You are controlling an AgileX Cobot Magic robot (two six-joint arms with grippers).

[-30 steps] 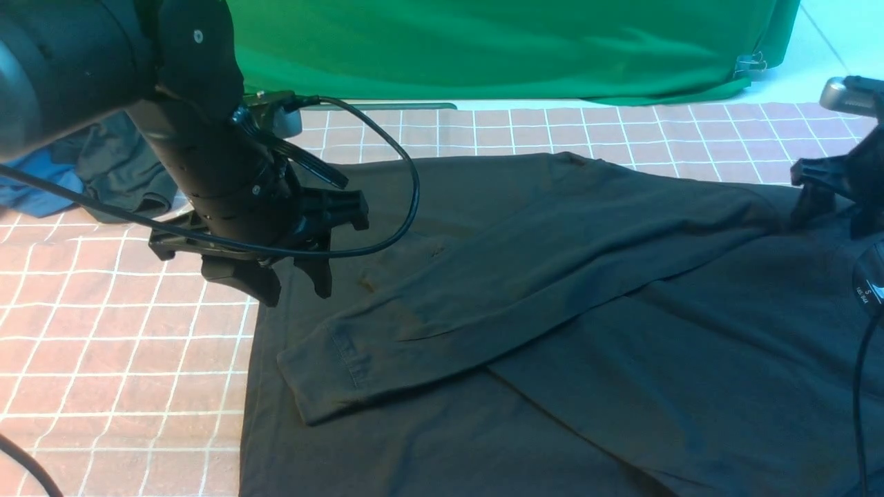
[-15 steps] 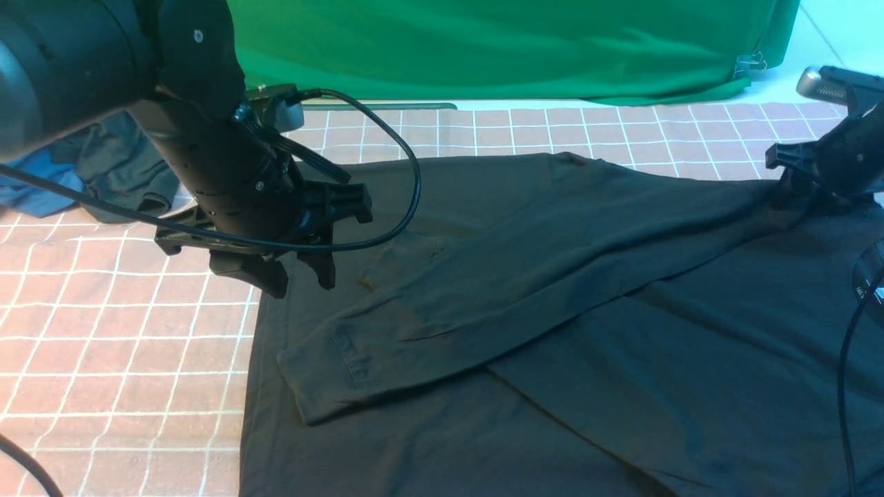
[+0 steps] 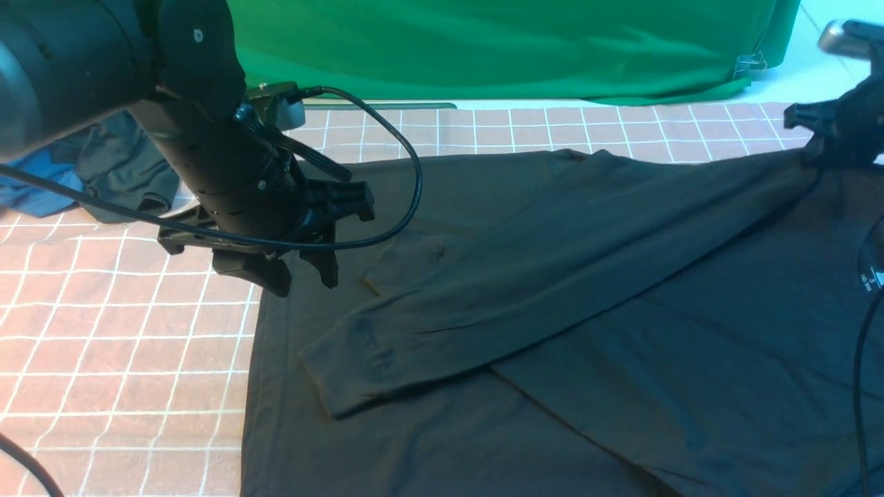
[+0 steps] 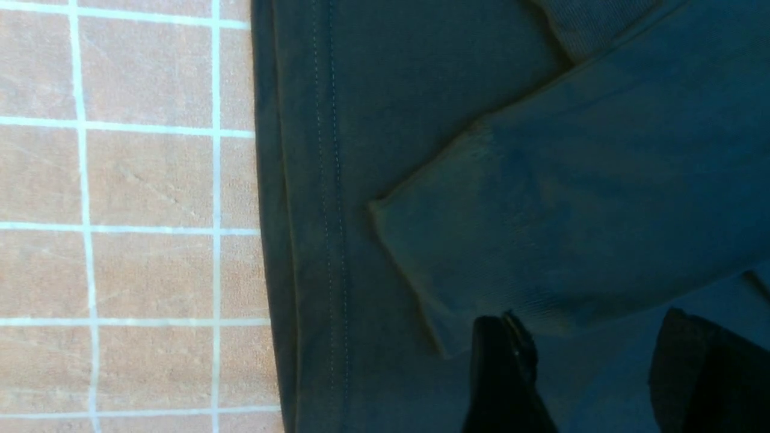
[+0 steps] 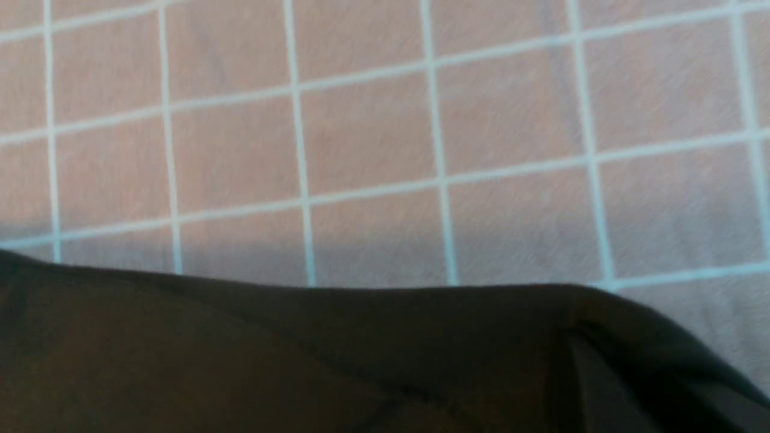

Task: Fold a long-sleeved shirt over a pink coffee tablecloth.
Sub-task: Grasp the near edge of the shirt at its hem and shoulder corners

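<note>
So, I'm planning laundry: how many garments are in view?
3: black long-sleeved shirt spread centre-right; dark grey-green garment at far left; blue garment beside it. Others may be hidden.

Shirt: the black long-sleeved knit shirt (image 3: pixel 552 428) is spread on the pink grid-lined tablecloth (image 3: pixel 103 345), toward the right.
Sleeve: the sleeve (image 3: pixel 518 297) is laid across the shirt's body, cuff (image 3: pixel 338 376) leftward.
Behind: a green cloth backdrop (image 3: pixel 483 41) is hung.

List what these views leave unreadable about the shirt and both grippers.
Front view: fingertips of the right gripper merge with the dark long-sleeved shirt; right wrist view shows only cloth.
Every view: the shirt's print is not fully seen; frame edges cut off its near and right parts.
Left wrist view: crops the left gripper to two fingertips.
Front view: the left arm hides part of the grey garment.
</note>
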